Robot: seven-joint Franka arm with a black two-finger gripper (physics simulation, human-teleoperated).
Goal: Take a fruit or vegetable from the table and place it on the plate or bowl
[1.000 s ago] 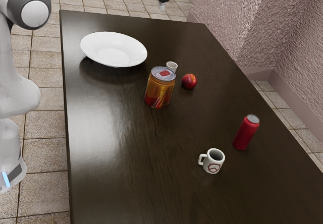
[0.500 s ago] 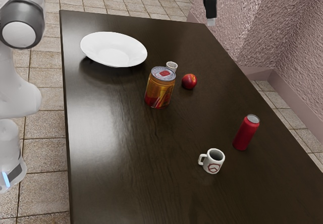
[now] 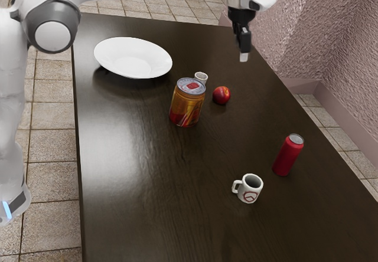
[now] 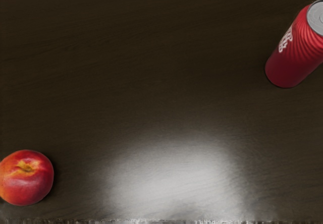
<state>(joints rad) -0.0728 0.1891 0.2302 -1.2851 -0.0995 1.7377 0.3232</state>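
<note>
Dark wooden table (image 3: 147, 173) on a tiled floor, with a rough pinkish wall past its far side.

White arm (image 3: 53, 26) reaching in from the exterior view's left. Black gripper (image 3: 243, 52) hanging in the air, pointing down, above the tabletop beyond the orange can (image 3: 187, 101) and to the exterior view's right of it. Cannot tell whether the gripper is spread or closed; nothing seen held in it.

White plate (image 3: 133, 57) lying bare, beyond the orange can toward the exterior view's left.

Orange can upright near the middle of the table.

Red can (image 3: 287, 154) upright, well apart from the orange can, nearer the camera and to the exterior view's right.

White mug (image 3: 249, 188) with a red mark, nearer the camera than the orange can, just beside the red can.

Red fruit (image 3: 221, 94) resting on the table just beside the orange can, on the exterior view's right, well apart from the plate.

Small pale cup (image 3: 201, 77) just behind the orange can.

In the wrist view, red fruit (image 4: 25, 177) and red can (image 4: 298, 45) well apart on the dark tabletop.
</note>
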